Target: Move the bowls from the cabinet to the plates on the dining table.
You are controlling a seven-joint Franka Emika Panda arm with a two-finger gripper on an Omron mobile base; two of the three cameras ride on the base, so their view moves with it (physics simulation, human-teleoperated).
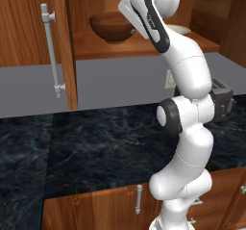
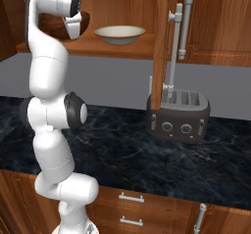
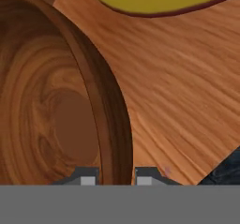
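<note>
Sitting on shelf (image 2: 93,46), two bowls (image 2: 119,34)

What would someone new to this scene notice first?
The white robot arm reaching up into the open reddish-brown wooden wall cabinet, its tool closed across the rim of the deep dark-brown wooden bowl. Beside that bowl on the shelf sits a shallow cream ceramic bowl.

The glossy dark wooden bowl (image 1: 111,27) stands upright on the shelf (image 2: 112,49) inside the open cabinet (image 1: 29,27). The shallower cream bowl (image 2: 120,34) with a tan rim sits upright on the same shelf, near the wooden bowl but apart from it.
</note>
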